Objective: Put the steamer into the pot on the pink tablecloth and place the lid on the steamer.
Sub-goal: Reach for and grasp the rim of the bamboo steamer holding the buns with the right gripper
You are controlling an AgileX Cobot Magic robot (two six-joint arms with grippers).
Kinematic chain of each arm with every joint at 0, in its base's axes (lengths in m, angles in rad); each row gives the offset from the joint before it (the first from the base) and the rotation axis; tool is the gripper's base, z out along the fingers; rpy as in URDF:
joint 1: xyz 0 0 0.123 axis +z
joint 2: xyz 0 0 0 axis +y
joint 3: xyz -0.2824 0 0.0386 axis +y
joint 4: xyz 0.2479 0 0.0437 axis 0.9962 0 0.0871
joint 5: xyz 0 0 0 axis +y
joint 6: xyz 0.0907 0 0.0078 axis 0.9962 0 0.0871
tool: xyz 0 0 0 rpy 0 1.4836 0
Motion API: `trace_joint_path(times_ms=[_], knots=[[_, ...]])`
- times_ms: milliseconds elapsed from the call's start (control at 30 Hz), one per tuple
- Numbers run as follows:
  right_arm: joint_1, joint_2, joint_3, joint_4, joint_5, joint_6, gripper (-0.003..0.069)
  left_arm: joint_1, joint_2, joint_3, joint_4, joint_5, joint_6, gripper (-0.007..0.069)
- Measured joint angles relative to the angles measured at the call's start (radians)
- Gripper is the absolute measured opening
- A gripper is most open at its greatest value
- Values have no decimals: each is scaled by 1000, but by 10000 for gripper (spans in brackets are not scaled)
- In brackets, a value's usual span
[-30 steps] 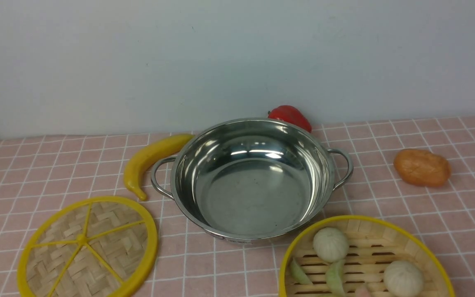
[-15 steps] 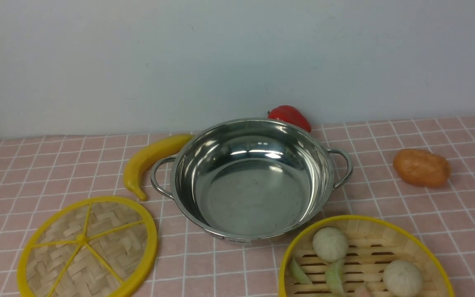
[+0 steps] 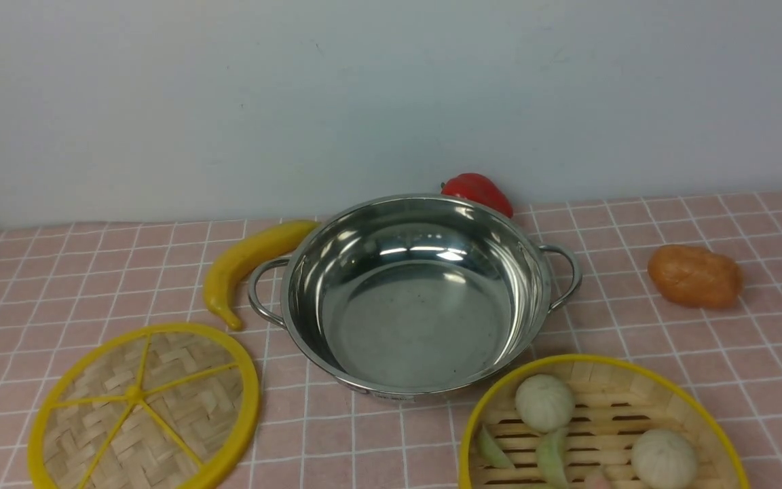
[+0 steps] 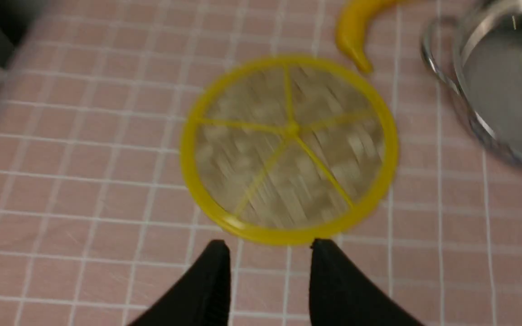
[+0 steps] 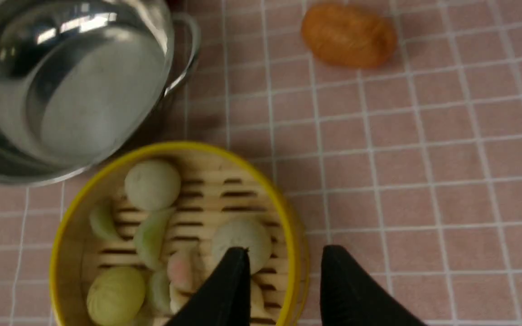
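Plain pale grey wall (image 3: 228,102), soft even light, faint shadows

Nothing in the scene has visibly moved over the last second: in the front view the pot (image 3: 418,339), the steamer (image 3: 598,358) at near right, the lid (image 3: 134,394) at near left and the pink tablecloth (image 3: 703,353) under them show no shift.

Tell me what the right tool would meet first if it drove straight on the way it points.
Most likely the steamer: its yellow rim sits right in the gap of the open right tool in the wrist view. How far above the rim the tool hangs is unclear.
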Motion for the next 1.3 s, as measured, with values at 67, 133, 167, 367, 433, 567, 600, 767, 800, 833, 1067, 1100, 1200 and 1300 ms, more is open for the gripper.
trace_joint_path(times_ms=[67,133,167,367,433,567,600,767,800,833,1067,1100,1200,1300], knots=[[0,70,6,29,5,-43,240,0,74,0,-67,2,84,243],[0,100,34,25,4,-67,240,0,124,0,-94,2,115,243],[5,111,69,20,-4,-71,240,0,145,0,-100,2,122,243],[68,118,306,-1,-164,-73,240,0,198,0,-105,2,127,243],[97,125,357,-3,-224,-59,240,0,199,0,-107,2,127,243],[164,137,381,-26,-320,-7,240,0,199,0,-110,5,127,243],[186,142,381,-45,-342,18,240,0,199,-1,-113,8,127,243],[245,205,381,-149,-376,129,240,0,199,-1,-138,10,128,243],[253,222,381,-164,-382,146,240,0,199,-1,-143,11,128,243],[265,253,377,-178,-386,167,240,0,199,-1,-150,13,128,243],[307,374,326,-180,-442,194,240,0,199,-1,-157,15,131,243],[308,388,322,-180,-447,196,240,0,199,-1,-157,15,132,243],[308,436,316,-186,-461,200,240,0,199,-1,-157,16,133,243],[308,499,316,-206,-472,203,240,0,199,-1,-157,16,133,243]])
